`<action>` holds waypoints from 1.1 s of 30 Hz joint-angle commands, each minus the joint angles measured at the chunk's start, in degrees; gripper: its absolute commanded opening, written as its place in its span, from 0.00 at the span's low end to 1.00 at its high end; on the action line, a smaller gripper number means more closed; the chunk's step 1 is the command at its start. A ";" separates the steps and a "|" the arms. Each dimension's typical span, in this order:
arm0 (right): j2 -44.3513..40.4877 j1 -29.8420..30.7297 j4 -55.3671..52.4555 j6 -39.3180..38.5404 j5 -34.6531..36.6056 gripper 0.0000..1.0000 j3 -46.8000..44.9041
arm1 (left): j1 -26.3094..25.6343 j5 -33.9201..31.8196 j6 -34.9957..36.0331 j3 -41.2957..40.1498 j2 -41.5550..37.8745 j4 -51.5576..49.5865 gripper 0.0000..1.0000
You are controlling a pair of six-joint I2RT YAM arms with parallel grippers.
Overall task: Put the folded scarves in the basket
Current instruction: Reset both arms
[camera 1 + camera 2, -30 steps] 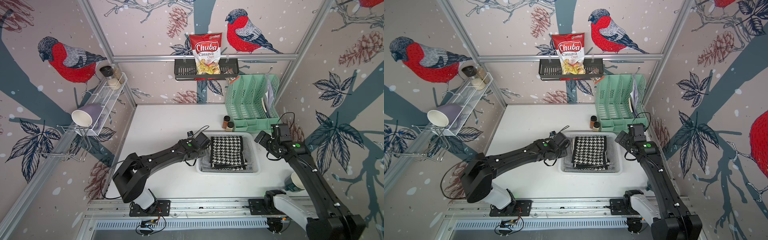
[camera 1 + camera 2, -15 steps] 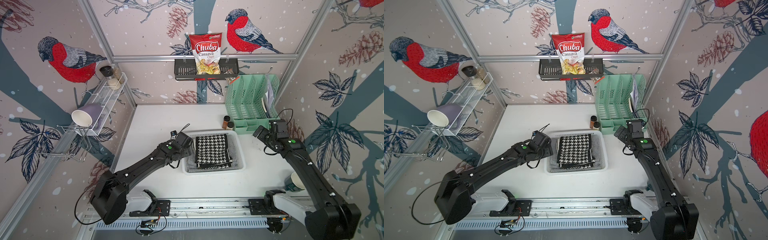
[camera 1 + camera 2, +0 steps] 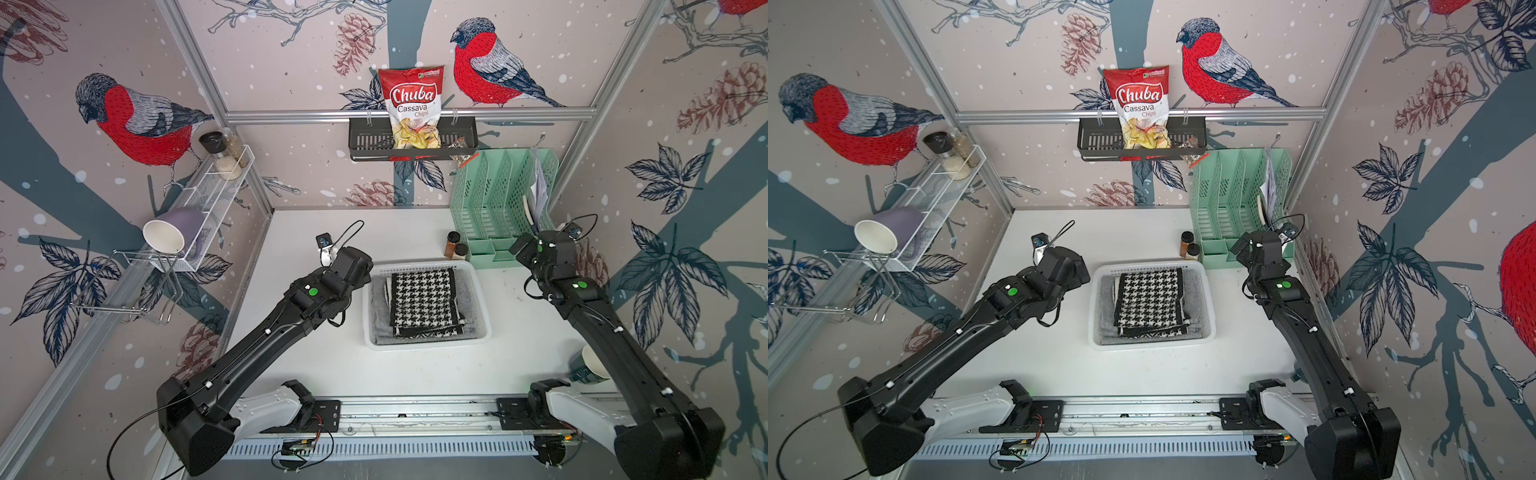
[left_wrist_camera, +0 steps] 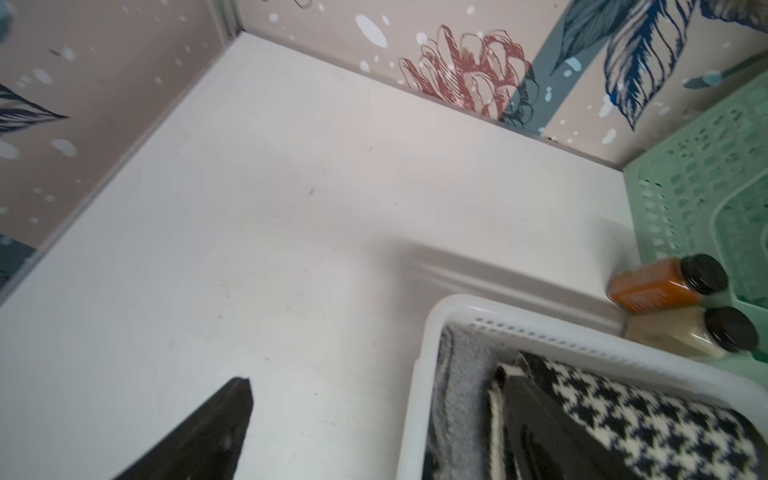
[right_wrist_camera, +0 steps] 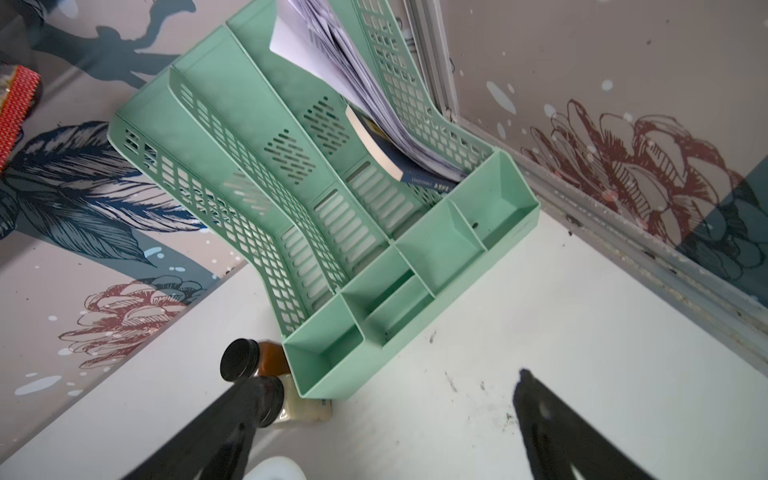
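Observation:
The black-and-white houndstooth scarf (image 3: 424, 301) (image 3: 1150, 301) lies folded on a grey cloth inside the white perforated basket (image 3: 428, 344) (image 3: 1152, 341) at the table's middle. My left gripper (image 3: 353, 266) (image 4: 378, 378) is open at the basket's far left corner. In the left wrist view one finger hangs over bare table and the other over the scarf (image 4: 648, 419), so the jaws straddle the basket's rim (image 4: 419, 374) and hold nothing. My right gripper (image 3: 528, 249) (image 5: 386, 380) stands open over bare table, in front of the mint-green organiser.
A mint-green file organiser (image 3: 498, 208) with papers stands at the back right, with two spice jars (image 3: 455, 245) beside it and just behind the basket. A dark green cup (image 3: 594, 365) sits front right. A black wall shelf (image 3: 365, 143) holds a chips bag; a wire shelf (image 3: 208, 195) carries a mug.
The basket with the scarf slid left along with my left gripper, whose jaws have opened wide. The right gripper drew back a little toward the organiser.

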 commanded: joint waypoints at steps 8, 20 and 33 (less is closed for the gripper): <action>2.62 -0.28 29.30 -15.93 11.05 1.00 -14.32 | 5.52 -15.39 12.94 -11.20 -8.24 13.96 0.95; 12.47 -0.21 40.14 -15.15 14.37 1.00 -19.88 | 26.47 -5.65 22.17 -31.23 -9.76 41.59 0.95; 16.11 -0.10 63.67 -23.56 13.33 1.00 -29.18 | 30.38 5.83 38.35 -44.64 5.22 84.55 0.94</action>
